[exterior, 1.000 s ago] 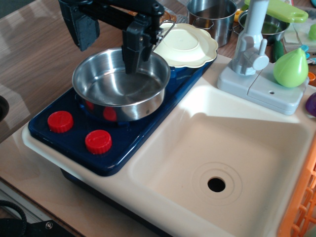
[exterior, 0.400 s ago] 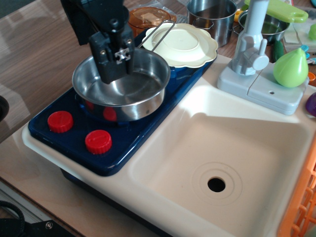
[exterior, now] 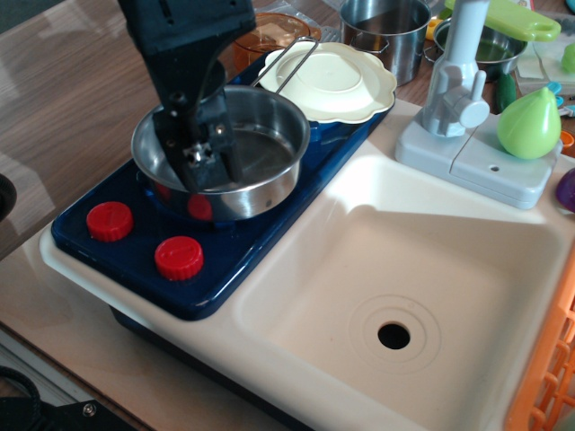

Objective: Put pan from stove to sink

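The shiny steel pan sits on the front burner of the dark blue stove. Its thin wire loop handle points back and rests over the yellow plate. My black gripper hangs from above and reaches down into the left half of the pan. Its fingers stand apart just inside the front rim, open and holding nothing. The cream sink, with its black drain hole, lies to the right of the stove.
A pale yellow scalloped plate lies behind the pan. A taller steel pot and the grey faucet stand at the back. A green toy pear sits beside the faucet. An orange crate borders the sink's right side. Two red knobs are at the stove's front.
My gripper has turned but hardly shifted. The pan has not moved.
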